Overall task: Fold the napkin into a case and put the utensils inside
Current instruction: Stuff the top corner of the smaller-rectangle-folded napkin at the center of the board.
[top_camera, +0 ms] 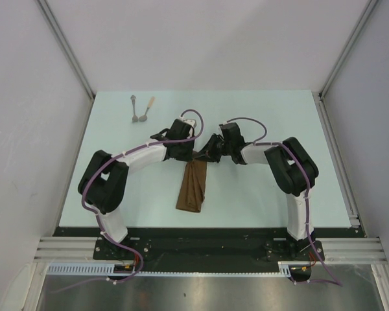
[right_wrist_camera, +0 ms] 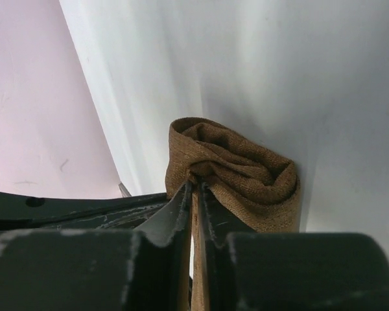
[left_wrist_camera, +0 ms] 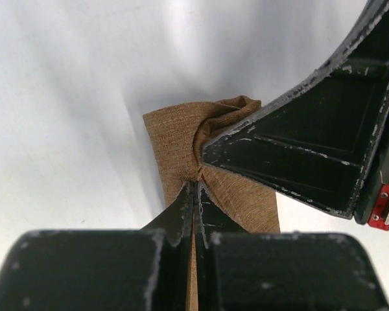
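Observation:
The brown napkin (top_camera: 193, 186) lies as a narrow, long folded strip in the middle of the table, its far end lifted and bunched. My left gripper (top_camera: 192, 155) and right gripper (top_camera: 206, 153) meet at that far end. In the left wrist view the left gripper (left_wrist_camera: 196, 186) is shut with the napkin (left_wrist_camera: 175, 139) pinched between its fingers. The right gripper (right_wrist_camera: 196, 188) is likewise shut on a fold of the napkin (right_wrist_camera: 240, 168). Two utensils lie apart at the far left: one with a grey handle (top_camera: 135, 109), one with a tan handle (top_camera: 148, 108).
The right gripper's black body (left_wrist_camera: 311, 149) crowds the left wrist view, almost touching the left fingers. The pale table (top_camera: 266, 123) is bounded by grey walls left and right, with a metal rail (top_camera: 337, 159) along its right edge.

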Available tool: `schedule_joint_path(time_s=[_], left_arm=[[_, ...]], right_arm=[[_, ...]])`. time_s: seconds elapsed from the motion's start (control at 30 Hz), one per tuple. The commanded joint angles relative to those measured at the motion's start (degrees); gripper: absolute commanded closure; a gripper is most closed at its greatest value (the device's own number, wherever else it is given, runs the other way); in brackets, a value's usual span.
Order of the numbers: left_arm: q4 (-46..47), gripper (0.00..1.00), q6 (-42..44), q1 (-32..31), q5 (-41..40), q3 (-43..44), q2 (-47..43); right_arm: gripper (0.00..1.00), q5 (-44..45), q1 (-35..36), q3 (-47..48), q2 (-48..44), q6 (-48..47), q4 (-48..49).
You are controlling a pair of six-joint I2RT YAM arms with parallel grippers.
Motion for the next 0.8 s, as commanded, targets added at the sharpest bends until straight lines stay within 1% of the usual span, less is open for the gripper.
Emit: schedule_joint_path(time_s=[0.0, 0.03, 0.13, 0.27, 0.5, 0.57, 0.7, 0.77], left_arm=[[1.71, 1.00, -3.29, 1.04, 1.35, -0.86, -2.24], [1.97, 1.00, -3.74, 1.39, 1.62, -0.95, -2.33], [2.77, 1.00, -5.32, 2.01, 2.50, -1.47, -2.68], [4.17, 1.00, -6.46, 2.80, 3.90, -2.09, -3.03], [7.69, 1.00, -8.22, 2.98, 9.53, -3.93, -3.12], [7.78, 1.00, -8.31, 2.98, 9.70, -4.46, -3.29], [7.87, 1.00, -8.31, 3.07, 8.13, -5.25, -4.52], [7.43, 1.00, -8.57, 3.15, 6.38, -5.17, -5.05]], right_arm=[[0.93, 0.76, 0.44, -1.83, -2.99, -0.64, 1.63], [0.97, 0.41, 0.52, -2.44, -3.08, -0.55, 2.06], [1.00, 0.15, 0.70, -4.11, -3.69, -0.64, 3.47], [1.00, -0.82, 0.79, -5.26, -3.52, -0.47, 5.49], [1.00, -4.33, 1.40, -5.26, 0.34, 3.84, 14.10], [1.00, -4.51, 1.40, -5.44, 0.88, 5.33, 15.95], [1.00, -3.64, 1.93, -5.70, 0.35, 4.47, 13.33], [1.00, -3.11, 2.19, -6.92, -0.44, 4.37, 13.75]])
